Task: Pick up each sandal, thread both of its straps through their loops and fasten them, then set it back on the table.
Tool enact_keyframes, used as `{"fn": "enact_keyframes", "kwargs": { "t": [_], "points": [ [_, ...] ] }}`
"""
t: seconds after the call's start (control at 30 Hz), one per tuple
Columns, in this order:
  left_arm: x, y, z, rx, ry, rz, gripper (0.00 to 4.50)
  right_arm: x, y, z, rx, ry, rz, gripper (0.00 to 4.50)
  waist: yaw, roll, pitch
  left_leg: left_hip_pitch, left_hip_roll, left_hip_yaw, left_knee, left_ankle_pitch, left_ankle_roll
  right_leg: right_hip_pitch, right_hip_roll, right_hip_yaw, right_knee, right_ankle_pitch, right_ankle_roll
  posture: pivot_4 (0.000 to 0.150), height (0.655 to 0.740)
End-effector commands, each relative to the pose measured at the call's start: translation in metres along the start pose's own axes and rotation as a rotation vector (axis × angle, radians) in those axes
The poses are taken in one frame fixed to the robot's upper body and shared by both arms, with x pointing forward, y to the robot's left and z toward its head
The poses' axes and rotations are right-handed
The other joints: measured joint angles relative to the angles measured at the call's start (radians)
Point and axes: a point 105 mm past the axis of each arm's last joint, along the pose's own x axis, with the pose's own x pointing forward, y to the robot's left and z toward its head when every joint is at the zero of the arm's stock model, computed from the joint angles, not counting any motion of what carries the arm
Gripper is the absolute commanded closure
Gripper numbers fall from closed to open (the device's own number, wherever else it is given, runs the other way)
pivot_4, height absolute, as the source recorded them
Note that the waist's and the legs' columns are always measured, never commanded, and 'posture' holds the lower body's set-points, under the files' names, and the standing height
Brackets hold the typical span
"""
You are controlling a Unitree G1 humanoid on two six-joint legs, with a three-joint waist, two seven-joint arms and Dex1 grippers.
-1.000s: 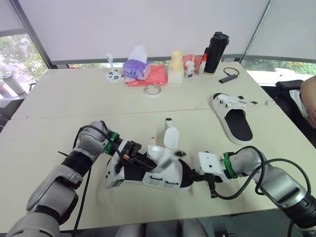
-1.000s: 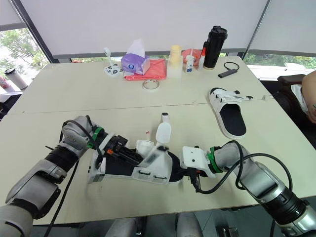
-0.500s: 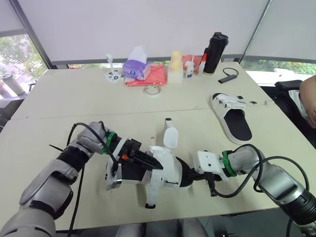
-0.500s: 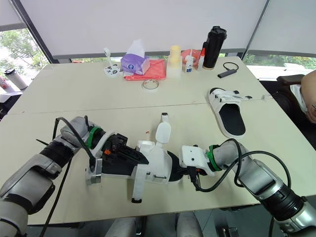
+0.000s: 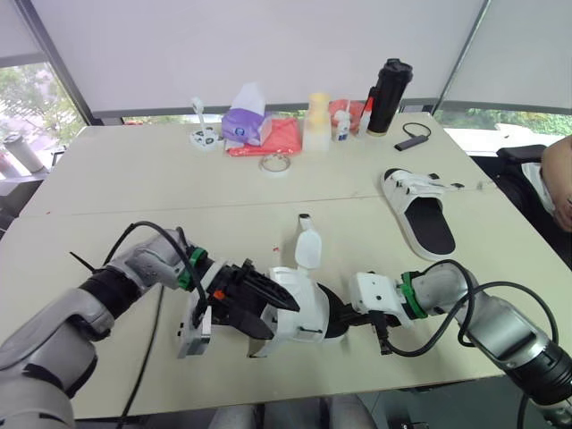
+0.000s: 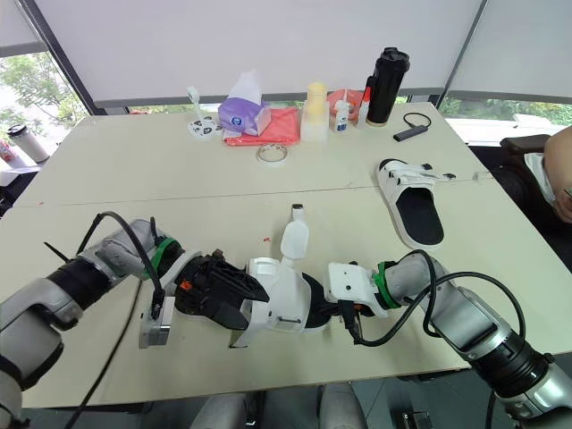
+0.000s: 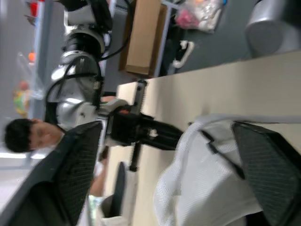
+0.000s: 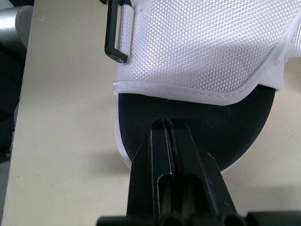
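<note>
Right gripper (image 8: 168,125): clamped on sandal (image 5: 307,306), at the sole's end.
Left gripper (image 5: 277,317): wide open, straddling sandal.
Sandal: well apart from second sandal (image 5: 427,219), nearer robot.
Risk: thin sole pinch may slip under strap pull.

Beige counter (image 5: 134,170), 2 tops butted w/ a seam (image 5: 107,211) across the middle. Behind: white roller blinds (image 5: 268,45), dark slanted window posts (image 5: 55,63), daylight + green trees thru glass strips (image 5: 27,89) both sides.

A white near sandal (image 6: 286,299) lies near the table's (image 6: 107,179) front edge, between the left gripper (image 6: 247,304) and right gripper (image 6: 331,309); another sandal (image 6: 413,210) lies well apart, rightward.
</note>
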Motion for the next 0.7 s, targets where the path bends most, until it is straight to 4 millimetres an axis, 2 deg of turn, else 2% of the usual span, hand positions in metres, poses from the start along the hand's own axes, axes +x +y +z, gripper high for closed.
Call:
{"fn": "enact_keyframes", "kwargs": {
  "t": [0.03, 0.2, 0.33, 0.47, 0.53, 0.7],
  "points": [
    [-0.007, 0.010, -0.003, -0.024, 0.037, -0.012, 0.04, -0.001, -0.008, -0.029, 0.069, 0.115, -0.058, 4.50, 0.001, 0.000, 0.000, 0.000, 0.000, 0.000, 0.000, 0.000, 0.000, 0.000, 0.000, 0.000, 0.000, 0.000, 0.000, 0.150, 0.7400],
    [-0.028, 0.000, -0.012, -0.138, 0.151, -0.118, 0.04, 0.000, -0.009, -0.029, 0.066, 0.111, -0.054, 4.50, -0.001, 0.000, 0.000, 0.000, 0.000, 0.000, 0.000, 0.000, -0.001, 0.000, 0.000, 0.000, 0.000, -0.002, 0.003, 0.150, 0.7400],
    [-0.051, -0.004, -0.023, -0.287, 0.274, -0.136, 0.04, 0.003, -0.010, -0.027, 0.064, 0.103, -0.053, 4.50, -0.003, 0.000, 0.000, 0.000, 0.001, 0.000, 0.000, 0.000, 0.000, 0.000, 0.001, 0.000, 0.000, -0.002, 0.003, 0.150, 0.7400],
    [-0.077, 0.004, -0.038, -0.682, 0.381, 0.019, 0.04, 0.004, -0.012, -0.028, 0.057, 0.104, -0.052, 4.50, -0.007, 0.000, 0.000, 0.001, 0.003, 0.001, -0.001, -0.001, -0.002, -0.001, 0.001, 0.000, 0.000, -0.002, 0.002, 0.150, 0.7400],
    [-0.083, 0.010, -0.039, -0.898, 0.368, 0.103, 0.04, 0.004, -0.013, -0.028, 0.052, 0.106, -0.051, 4.50, -0.007, 0.000, 0.000, 0.001, 0.004, 0.001, -0.001, -0.001, -0.002, -0.001, 0.001, -0.001, 0.001, -0.002, 0.002, 0.150, 0.7400],
    [-0.077, 0.011, -0.022, -1.384, 0.210, 0.134, 0.04, 0.002, -0.015, -0.029, 0.043, 0.111, -0.049, 4.50, -0.008, 0.000, 0.001, 0.001, 0.004, 0.001, -0.001, -0.002, -0.003, -0.001, 0.001, -0.001, 0.001, -0.002, 0.002, 0.150, 0.7400]
  ]
}}
